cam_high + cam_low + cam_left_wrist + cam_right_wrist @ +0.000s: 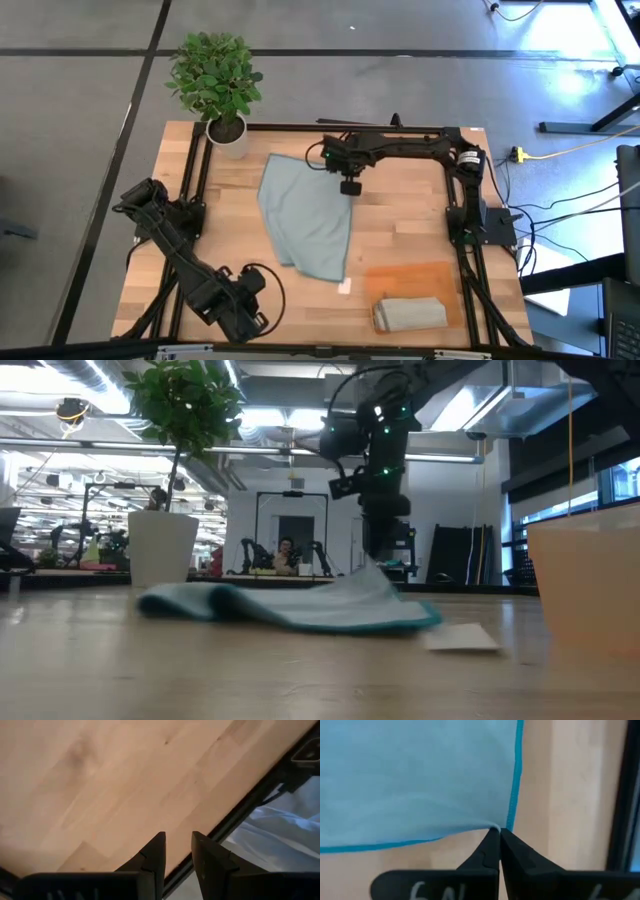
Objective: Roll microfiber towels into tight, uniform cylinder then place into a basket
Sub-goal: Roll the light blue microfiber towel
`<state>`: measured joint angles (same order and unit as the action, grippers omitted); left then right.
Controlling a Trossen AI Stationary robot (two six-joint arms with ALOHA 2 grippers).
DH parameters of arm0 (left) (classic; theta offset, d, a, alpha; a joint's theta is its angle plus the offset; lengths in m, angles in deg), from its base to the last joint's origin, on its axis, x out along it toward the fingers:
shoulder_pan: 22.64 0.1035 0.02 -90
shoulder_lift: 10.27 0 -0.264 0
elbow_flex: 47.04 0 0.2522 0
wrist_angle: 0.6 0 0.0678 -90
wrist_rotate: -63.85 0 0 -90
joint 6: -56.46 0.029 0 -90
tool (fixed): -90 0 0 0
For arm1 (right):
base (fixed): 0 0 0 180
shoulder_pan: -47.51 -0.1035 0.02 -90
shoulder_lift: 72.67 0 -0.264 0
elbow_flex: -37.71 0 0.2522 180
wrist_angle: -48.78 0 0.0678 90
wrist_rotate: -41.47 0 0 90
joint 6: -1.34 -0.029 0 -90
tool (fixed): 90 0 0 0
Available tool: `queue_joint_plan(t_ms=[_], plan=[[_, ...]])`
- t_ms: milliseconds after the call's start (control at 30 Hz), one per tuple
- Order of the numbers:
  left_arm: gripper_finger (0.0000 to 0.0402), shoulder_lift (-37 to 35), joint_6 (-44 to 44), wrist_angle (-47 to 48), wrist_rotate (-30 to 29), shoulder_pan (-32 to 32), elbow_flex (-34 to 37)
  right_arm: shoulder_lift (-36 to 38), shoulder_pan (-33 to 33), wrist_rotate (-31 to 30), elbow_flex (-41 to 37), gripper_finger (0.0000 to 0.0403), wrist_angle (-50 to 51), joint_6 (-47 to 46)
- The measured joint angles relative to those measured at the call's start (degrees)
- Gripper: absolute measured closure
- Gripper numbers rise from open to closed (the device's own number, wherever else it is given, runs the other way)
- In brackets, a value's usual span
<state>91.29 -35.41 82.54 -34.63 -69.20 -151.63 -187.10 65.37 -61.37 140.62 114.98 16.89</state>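
A pale blue-grey towel (305,225) with a teal hem lies spread out in the middle of the table; it also shows in the low view (290,605). My right gripper (350,187) is shut on its far right corner. A light grey-beige towel (410,313) lies rolled up in the upright-sided orange basket (415,280) at the near right. My left gripper (177,847) waits at the table's near left edge (250,322). It is empty, with a narrow gap between its fingers. My right gripper pinches the blue towel's far right corner (495,827) between the tips of its two fingers, where two hemmed edges meet. The fingers point down from above. The corner (372,570) is raised a little off the table, and the rest of the towel lies on the wood.
A white plant pot (228,135) with a green plant stands at the far left corner. A small white tag (345,287) lies by the towel's near edge. A black frame (195,200) runs around the tabletop. Bare wood lies left of the towel.
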Motion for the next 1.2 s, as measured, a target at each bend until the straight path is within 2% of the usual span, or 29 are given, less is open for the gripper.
queue_joint_plan(t_ms=[233, 433, 633, 700, 767, 833, 967, 1067, 1200], plan=[[0.0317, 0.0, -0.8, 2.9, -1.1, -0.2, 0.0, 0.0, 1.5, -0.7, 0.0, 0.0385, 1.1, -1.7], [0.0317, 0.0, -0.6, 4.2, -1.1, -0.2, 0.0, 0.0, 1.5, 0.3, 0.0, 0.0335, 1.1, -3.0], [0.0317, 0.0, -0.6, 5.2, -1.2, -0.2, 0.0, 0.1, 1.0, -5.4, 0.7, 0.0272, 2.2, -3.7], [0.0317, 0.0, -0.6, 5.4, -1.2, -0.2, 0.0, 0.1, 0.6, -6.9, 3.0, 0.0253, 4.8, -7.5], [0.0317, 0.0, -0.6, 5.8, -1.2, -0.2, 0.0, 0.1, 0.3, -5.3, 6.4, 0.0239, 8.1, -11.6], [0.0317, 0.0, -0.6, 6.2, -1.2, -0.2, 0.0, 0.1, -0.1, -0.5, 10.2, 0.0230, 13.5, -15.7], [0.0317, 0.0, -0.6, 7.0, -1.3, -0.2, 0.0, 0.8, -3.2, 8.9, 14.5, 0.0225, 19.3, -15.1], [0.0317, 0.0, -1.2, 7.6, -1.3, -0.2, 0.0, 1.5, -8.6, 11.2, 14.6, 0.0228, 18.7, -12.3], [0.0317, 0.0, -3.1, 8.2, -1.3, -0.2, 0.0, 1.7, -16.3, 11.1, 14.6, 0.0232, 18.6, -10.7]])
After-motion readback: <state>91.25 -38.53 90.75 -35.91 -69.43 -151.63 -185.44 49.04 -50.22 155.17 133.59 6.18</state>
